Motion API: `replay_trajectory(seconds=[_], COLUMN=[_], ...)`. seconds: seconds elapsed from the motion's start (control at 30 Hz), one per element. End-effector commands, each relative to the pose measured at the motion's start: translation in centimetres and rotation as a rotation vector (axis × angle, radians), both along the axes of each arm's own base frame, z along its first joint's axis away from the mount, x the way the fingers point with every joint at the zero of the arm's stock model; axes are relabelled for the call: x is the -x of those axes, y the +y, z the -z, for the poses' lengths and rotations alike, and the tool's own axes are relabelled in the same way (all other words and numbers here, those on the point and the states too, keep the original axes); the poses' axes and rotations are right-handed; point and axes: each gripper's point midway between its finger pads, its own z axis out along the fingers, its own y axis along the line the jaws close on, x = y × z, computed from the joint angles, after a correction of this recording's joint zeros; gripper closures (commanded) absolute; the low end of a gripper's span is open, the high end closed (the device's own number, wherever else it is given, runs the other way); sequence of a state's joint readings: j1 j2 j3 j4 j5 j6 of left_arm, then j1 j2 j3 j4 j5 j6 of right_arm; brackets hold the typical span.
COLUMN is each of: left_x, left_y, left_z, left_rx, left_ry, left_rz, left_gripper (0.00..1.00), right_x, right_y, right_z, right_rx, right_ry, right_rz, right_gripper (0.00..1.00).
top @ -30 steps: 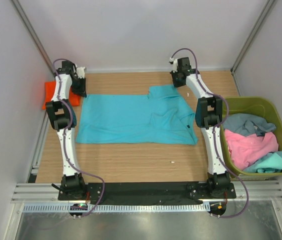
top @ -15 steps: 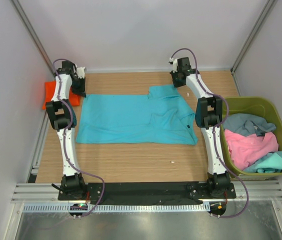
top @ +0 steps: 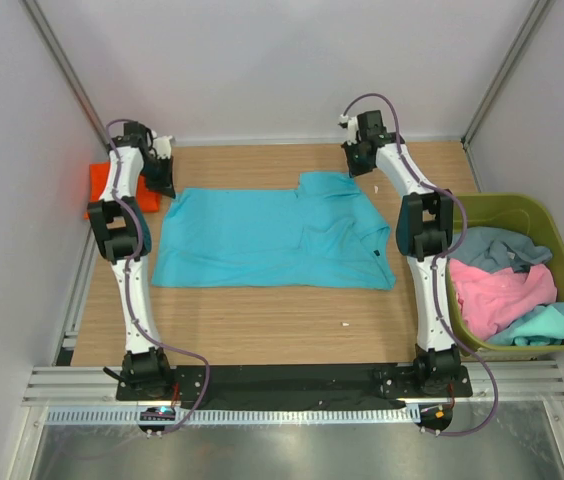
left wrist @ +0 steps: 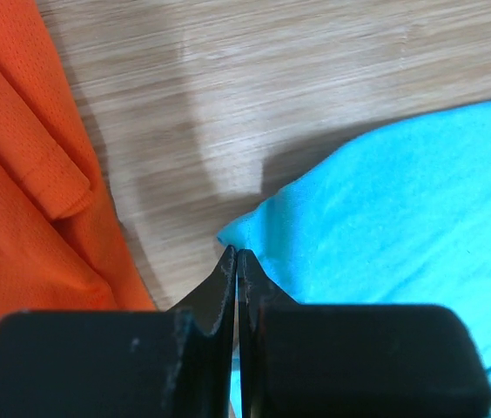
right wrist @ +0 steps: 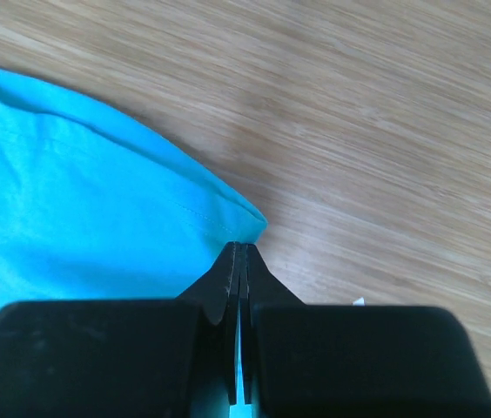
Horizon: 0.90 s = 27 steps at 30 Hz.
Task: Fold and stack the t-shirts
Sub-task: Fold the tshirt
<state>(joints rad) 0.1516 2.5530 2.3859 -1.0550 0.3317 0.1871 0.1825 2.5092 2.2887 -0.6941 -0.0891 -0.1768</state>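
A turquoise-blue t-shirt (top: 272, 235) lies spread flat across the wooden table. My left gripper (top: 163, 186) is at its far left corner, low over the table. In the left wrist view the gripper (left wrist: 238, 252) is shut on that corner of the turquoise cloth (left wrist: 385, 218). My right gripper (top: 359, 168) is at the shirt's far right corner. Its wrist view shows it (right wrist: 242, 246) shut on the hemmed edge (right wrist: 71, 200), with a sliver of cloth between the jaws. A folded orange t-shirt (top: 95, 185) lies just left of the left gripper, also in the left wrist view (left wrist: 19, 174).
An olive-green bin (top: 502, 200) stands at the table's right edge and holds a grey-blue shirt (top: 492, 245), a pink one (top: 497, 290) and a teal one (top: 547, 325). White walls close in on the back and both sides. A small white speck (top: 345, 323) lies on the wood near the front.
My left gripper has closed on the shirt's far left corner, and that corner has shifted slightly. The right arm has moved a little while staying shut on its corner.
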Motion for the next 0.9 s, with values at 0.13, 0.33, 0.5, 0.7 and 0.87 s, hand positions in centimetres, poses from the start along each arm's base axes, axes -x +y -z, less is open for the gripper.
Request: replay_trajectory(seconds=[0.13,0.33,0.5,0.7,0.87], left_x=[-0.8,-0.9,-0.6,-0.3,0.5], left_y=[-0.4,0.0,0.0,0.5,0.3], left_z=[-5.9,-5.7,-6.3,-8.7,-9.6], left_rx=[0.003,-0.008,-0.006,-0.013,-0.013], left_ry=[-0.117,-0.116,-0.12,-0.164,-0.184], left_rz=[0.001,-0.001,0.004,0.008,0.024], left_gripper=[1.0,1.0,1.0,1.0,1.0], right_x=[0.5,0.0,0.3,2.0,3.2], right_y=[0.8,0.6,1.1,1.0,0.9], right_z=[-7.1,-5.9,-6.1,-8.3,-10.4], right_rx=[-0.038,-0.029,-0.053,-0.057,-0.066], right_ry=[-0.099,-0.088,-0.079,-0.082,-0.102], right_rz=[-0.021,-0.004,-0.031,-0.046,-0.047], right_gripper=[0.99,0.99,0.99,0.99,0.99])
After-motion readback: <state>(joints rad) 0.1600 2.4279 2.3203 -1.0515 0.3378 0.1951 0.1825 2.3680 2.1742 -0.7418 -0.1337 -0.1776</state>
